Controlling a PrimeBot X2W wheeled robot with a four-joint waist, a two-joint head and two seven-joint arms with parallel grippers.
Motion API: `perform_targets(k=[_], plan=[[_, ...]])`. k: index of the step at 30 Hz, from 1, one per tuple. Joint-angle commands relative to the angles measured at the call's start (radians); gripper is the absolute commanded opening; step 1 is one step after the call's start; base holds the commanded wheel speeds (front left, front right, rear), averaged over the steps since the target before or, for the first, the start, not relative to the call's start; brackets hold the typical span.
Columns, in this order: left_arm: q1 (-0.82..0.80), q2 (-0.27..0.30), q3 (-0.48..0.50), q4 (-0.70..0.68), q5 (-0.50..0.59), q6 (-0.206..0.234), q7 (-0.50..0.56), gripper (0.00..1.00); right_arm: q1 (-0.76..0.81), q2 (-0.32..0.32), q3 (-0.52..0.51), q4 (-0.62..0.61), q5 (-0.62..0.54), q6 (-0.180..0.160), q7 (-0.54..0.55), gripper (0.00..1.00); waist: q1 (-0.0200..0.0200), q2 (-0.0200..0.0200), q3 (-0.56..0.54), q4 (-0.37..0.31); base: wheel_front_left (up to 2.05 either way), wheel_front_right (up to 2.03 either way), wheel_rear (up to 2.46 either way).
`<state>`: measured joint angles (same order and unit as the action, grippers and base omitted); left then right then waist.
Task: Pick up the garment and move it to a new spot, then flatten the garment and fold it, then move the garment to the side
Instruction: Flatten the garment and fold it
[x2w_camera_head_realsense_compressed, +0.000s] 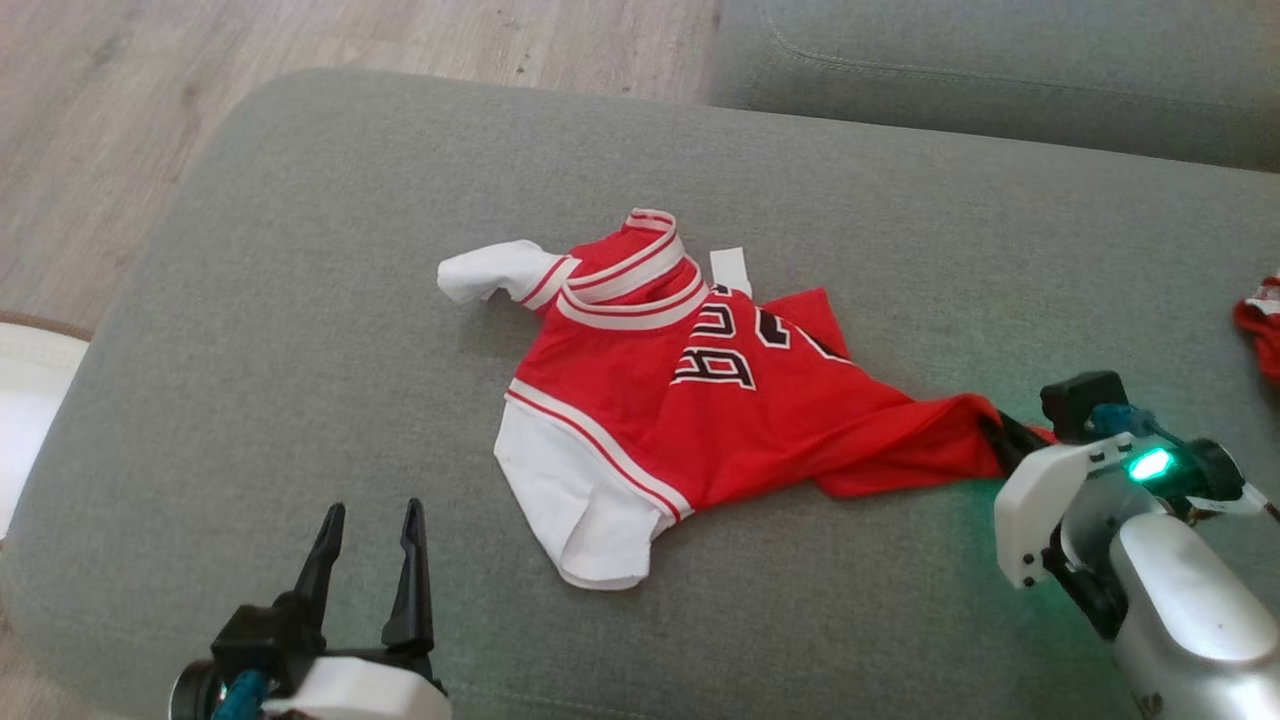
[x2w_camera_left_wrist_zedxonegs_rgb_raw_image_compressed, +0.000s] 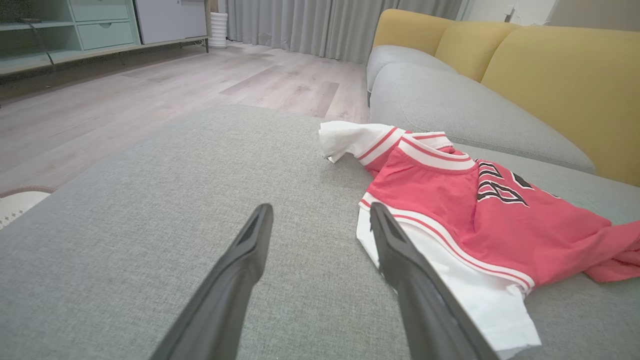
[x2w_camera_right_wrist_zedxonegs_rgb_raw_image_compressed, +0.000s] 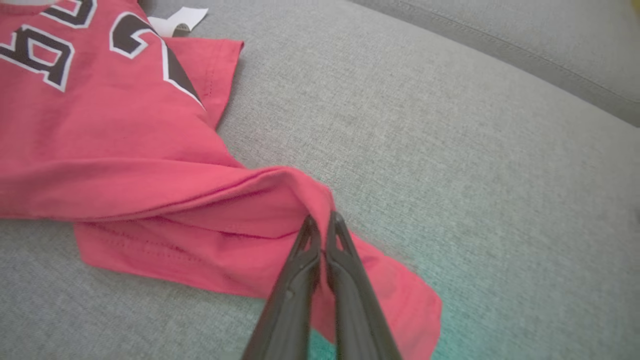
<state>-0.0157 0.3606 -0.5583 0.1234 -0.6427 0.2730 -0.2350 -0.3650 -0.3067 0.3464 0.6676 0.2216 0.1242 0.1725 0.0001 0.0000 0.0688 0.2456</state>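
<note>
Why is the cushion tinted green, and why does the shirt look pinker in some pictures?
Head view: a green lamp on the right arm tints the cushion nearby; the shirt looks deep red. Right wrist view: same green spill, shirt washed pink. Left wrist view: pinker too.

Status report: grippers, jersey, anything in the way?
Copy: right gripper shut on jersey, at its red hem; left gripper open, apart from it. Jersey crumpled on grey cushion. Another red cloth far right, not in the way.
</note>
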Motion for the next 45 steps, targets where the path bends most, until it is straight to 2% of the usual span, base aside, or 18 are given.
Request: perform_targets(k=[1,7,12,18,23,24,27,29,31,32,38,42,45], plan=[[-0.045,0.01,0.04,-0.022,-0.005,0.003,-0.013,1.0,-0.046,-0.028,0.015,-0.019,0.001,0.007,-0.024,0.0,-0.0001,0.0,-0.002,-0.008,0.0,0.0,0.0],[-0.044,0.009,0.04,-0.02,-0.004,0.003,-0.015,1.0,-0.073,-0.023,0.019,-0.045,-0.027,0.007,-0.094,0.0,-0.0001,0.0,-0.012,-0.042,0.0,0.0,0.0],[-0.034,0.009,0.042,-0.022,-0.007,0.006,-0.016,1.0,-0.023,-0.019,0.019,-0.132,-0.074,0.007,-0.134,0.0,-0.0001,0.0,-0.019,-0.075,0.0,0.0,0.0],[-0.024,0.006,0.046,-0.026,-0.01,0.009,-0.018,1.0,0.185,0.023,-0.008,-0.319,-0.176,0.007,-0.142,0.0,-0.0001,0.0,-0.023,-0.125,0.0,0.0,0.0],[-0.023,0.008,0.049,-0.026,-0.011,0.009,-0.019,1.0,0.335,0.074,-0.002,-0.415,-0.248,0.007,-0.138,0.0,-0.0001,0.0,-0.025,-0.16,0.0,0.0,0.0],[-0.024,0.008,0.049,-0.026,-0.011,0.008,-0.02,1.0,0.358,0.083,0.0,-0.425,-0.262,0.007,-0.139,0.24,-0.0001,0.0,-0.026,-0.165,0.0,0.0,0.0],[-0.023,0.008,0.05,-0.025,-0.012,0.008,-0.02,1.0,0.395,0.109,0.007,-0.439,-0.273,0.007,-0.143,0.23,-0.0001,0.0,-0.029,-0.177,0.0,0.0,0.0],[-0.021,0.009,0.049,-0.023,-0.012,0.008,-0.02,1.0,0.425,0.133,0.021,-0.448,-0.275,0.007,-0.145,0.27,-0.0001,0.0,-0.035,-0.188,0.0,0.0,0.0],[-0.019,0.009,0.047,-0.022,-0.012,0.008,-0.02,1.0,0.446,0.151,0.034,-0.457,-0.268,0.007,-0.143,0.62,-0.0001,0.0,-0.043,-0.195,0.0,0.0,0.0],[-0.018,0.009,0.045,-0.021,-0.012,0.007,-0.02,1.0,0.455,0.156,0.04,-0.464,-0.261,0.007,-0.142,1.0,-0.0001,0.0,-0.047,-0.197,0.0,0.0,0.0],[-0.013,0.008,0.034,-0.015,-0.013,0.004,-0.016,1.0,0.469,0.144,0.025,-0.562,-0.218,0.007,-0.129,1.0,-0.0001,0.0,-0.07,-0.193,0.0,0.0,0.0],[-0.01,0.007,0.028,-0.013,-0.013,0.003,-0.015,1.0,0.461,0.138,-0.046,-0.643,-0.193,0.007,-0.101,1.0,-0.0001,0.0,-0.079,-0.172,0.0,0.0,0.0],[-0.01,0.007,0.026,-0.013,-0.014,0.001,-0.015,1.0,0.437,0.135,-0.095,-0.655,-0.197,0.007,-0.075,1.0,-0.0001,0.0,-0.081,-0.152,0.0,0.0,0.0]])
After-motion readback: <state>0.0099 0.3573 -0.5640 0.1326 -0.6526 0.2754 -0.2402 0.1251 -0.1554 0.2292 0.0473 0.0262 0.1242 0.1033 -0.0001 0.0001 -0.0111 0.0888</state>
